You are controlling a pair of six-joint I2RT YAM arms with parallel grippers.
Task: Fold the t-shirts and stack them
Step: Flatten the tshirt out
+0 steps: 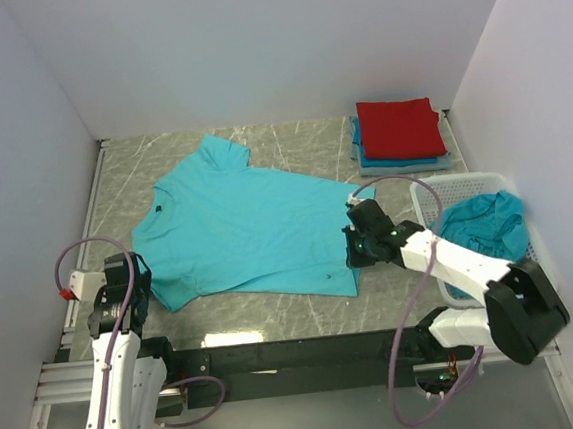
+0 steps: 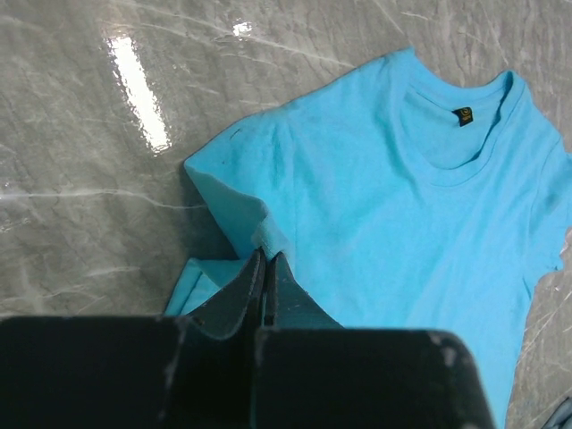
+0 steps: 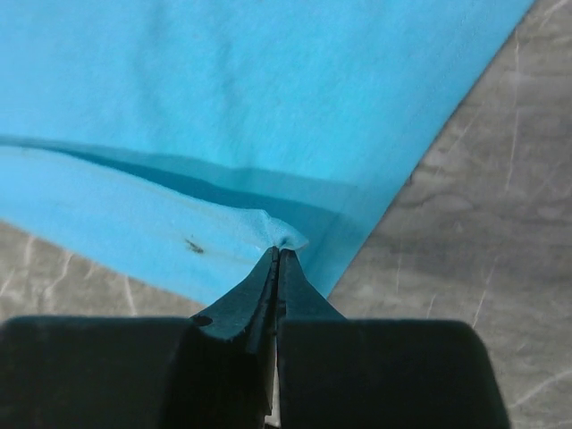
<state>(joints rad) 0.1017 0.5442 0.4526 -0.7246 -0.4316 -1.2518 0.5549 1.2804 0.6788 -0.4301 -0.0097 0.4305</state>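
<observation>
A marbled grey desk [image 1: 290, 139] fills the middle of the top view, with plain pale walls on three sides. In the upper right of the frame sits a folded stack [image 1: 402, 162] with a red t-shirt [image 1: 397, 127] on top and edges of blue and turquoise cloth showing under it. It lies well apart from both arms. A lilac cable [image 1: 396, 179] loops up from the right arm, between the spread cloth and the basket.

The spread t-shirt [image 1: 248, 228], bright turquoise, lies flat across the centre of the desk. Its collar points toward the upper left of the frame and its hem toward the lower right. Nothing lies on top of it.

The left claw [image 2: 266, 268] is pressed fully together, with a small fold of the spread t-shirt's sleeve edge pinched at its tips. In the left wrist view the sleeve is doubled under there, and the collar with its dark label is at the upper right. The right claw [image 3: 279, 259] is likewise clamped tight, nipping a little peak of cloth at the hem corner. A lifted fold runs off to the left, and bare desk is at the right of that view.

At the right edge of the top view a white lattice basket [image 1: 421, 198] holds a crumpled t-shirt [image 1: 483, 222] of the same turquoise, bunched up to its rim. The right arm crosses in front of the basket's near side.
</observation>
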